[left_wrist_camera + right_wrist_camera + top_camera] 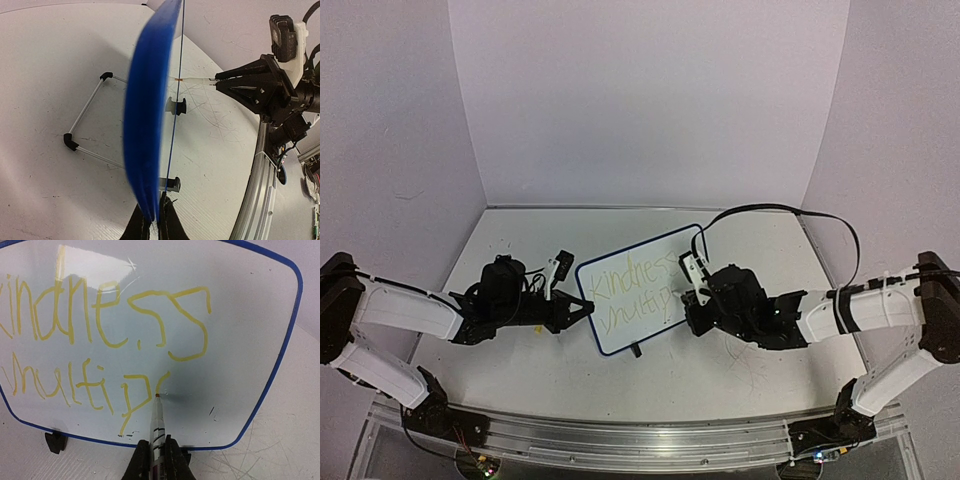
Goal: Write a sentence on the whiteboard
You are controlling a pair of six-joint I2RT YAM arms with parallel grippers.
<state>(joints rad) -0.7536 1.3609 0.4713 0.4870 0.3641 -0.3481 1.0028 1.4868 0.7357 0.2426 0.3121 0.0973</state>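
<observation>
The whiteboard (635, 290), white with a thin dark-blue frame, stands at the table's middle. The sentence (100, 320) on it reads "Kindness" over "Multip" plus a short stroke, in yellow. My left gripper (582, 306) is shut on the board's left edge (150, 115), seen edge-on in the left wrist view. My right gripper (157, 460) is shut on a white marker (157, 422). The marker's tip touches the board just right of the "p". The right gripper (688, 292) is at the board's right edge in the top view.
The board's black wire stand feet (70, 142) rest on the scuffed white tabletop (750, 370). A metal rail (620, 435) runs along the near table edge. White walls enclose the far side. A black cable (790, 212) loops above the right arm.
</observation>
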